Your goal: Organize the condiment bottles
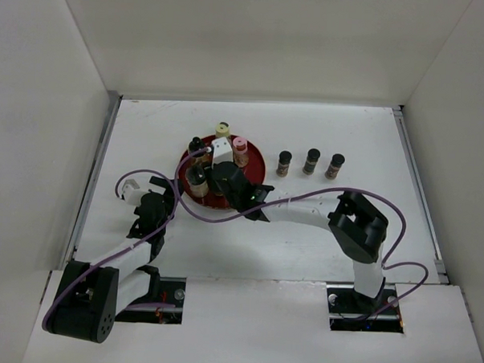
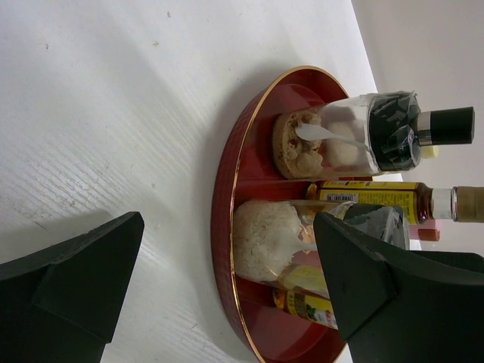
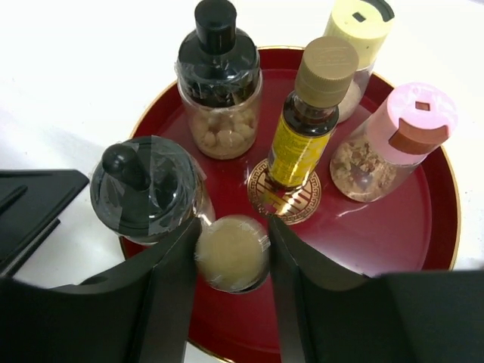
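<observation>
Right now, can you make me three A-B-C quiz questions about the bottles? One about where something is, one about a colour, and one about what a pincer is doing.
1. Where do the three dark bottles stand, compared with the red tray?
A. on it
B. on the table, right of it
C. under it

2. What colour is the cap of the jar of brownish bits on the tray?
A. green
B. pink
C. blue

3. What is the right pincer doing?
A. hanging open over bare table
B. gripping the tray's rim
C. opening around a brown-capped bottle

Answers:
1 B, the top view shows them in a row on the white table beside the tray.
2 B, the right wrist view shows a pink lid.
3 C, its fingers are opening on both sides of the cap.
</observation>
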### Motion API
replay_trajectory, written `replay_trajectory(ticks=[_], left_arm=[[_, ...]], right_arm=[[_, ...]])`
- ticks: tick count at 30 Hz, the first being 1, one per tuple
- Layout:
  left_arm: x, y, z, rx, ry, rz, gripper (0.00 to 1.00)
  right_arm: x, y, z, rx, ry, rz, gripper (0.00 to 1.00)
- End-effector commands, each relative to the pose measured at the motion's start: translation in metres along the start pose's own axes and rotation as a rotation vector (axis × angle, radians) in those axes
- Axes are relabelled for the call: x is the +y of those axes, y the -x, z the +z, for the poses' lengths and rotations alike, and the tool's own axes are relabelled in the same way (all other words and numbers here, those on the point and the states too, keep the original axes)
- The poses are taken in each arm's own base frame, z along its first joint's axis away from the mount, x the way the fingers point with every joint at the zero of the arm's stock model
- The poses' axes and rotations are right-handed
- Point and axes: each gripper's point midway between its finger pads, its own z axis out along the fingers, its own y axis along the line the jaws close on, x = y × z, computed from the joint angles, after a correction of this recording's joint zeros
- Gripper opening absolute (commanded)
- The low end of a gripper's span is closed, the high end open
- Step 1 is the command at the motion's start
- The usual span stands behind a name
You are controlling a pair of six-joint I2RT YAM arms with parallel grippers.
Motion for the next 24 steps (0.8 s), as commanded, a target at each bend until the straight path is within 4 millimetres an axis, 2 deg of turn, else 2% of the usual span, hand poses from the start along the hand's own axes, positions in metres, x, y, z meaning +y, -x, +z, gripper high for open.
replay_trajectory(ticks=[1, 5, 9, 13, 16, 17, 18, 21, 22, 24], left_arm=[[-0.011, 0.004, -0.001, -0.015, -0.046, -0.016, 1.0], [-0.012, 0.005, -0.001, -0.024, -0.045, -0.012, 1.0], [-0.013, 0.004, -0.001, -0.021, -0.05, -0.012, 1.0], [-0.012, 0.004, -0.002, -0.018, -0.048, -0.011, 1.0], [-0.015, 0.006, -0.002, -0.024, -0.053, -0.01, 1.0], [-0.014, 0.005, -0.002, -0.022, -0.051, -0.008, 1.0], [-0.013, 0.004, -0.001, -0.021, -0.049, -0.007, 1.0], [-0.015, 0.005, -0.001, -0.023, -0.049, -0.006, 1.0], [-0.016, 0.006, -0.001, -0.025, -0.051, -0.007, 1.0], [-0.013, 0.006, -0.001, -0.03, -0.044, -0.006, 1.0]], right_arm=[[0.002, 0.045, -0.007, -0.136, -0.003, 0.078, 0.53], [0.005, 0.057, -0.018, -0.157, 0.019, 0.091, 0.64], [0.006, 0.073, -0.035, -0.185, 0.04, 0.107, 0.71], [-0.004, 0.093, -0.059, -0.231, 0.052, 0.137, 0.77], [-0.019, 0.101, -0.078, -0.284, 0.058, 0.17, 0.8], [-0.029, 0.102, -0.082, -0.299, 0.047, 0.183, 0.78], [-0.043, 0.101, -0.083, -0.303, 0.025, 0.189, 0.69], [-0.09, 0.09, -0.084, -0.28, -0.068, 0.208, 0.35], [-0.109, 0.082, -0.082, -0.253, -0.112, 0.22, 0.28], [-0.143, 0.064, -0.077, -0.19, -0.191, 0.246, 0.26]])
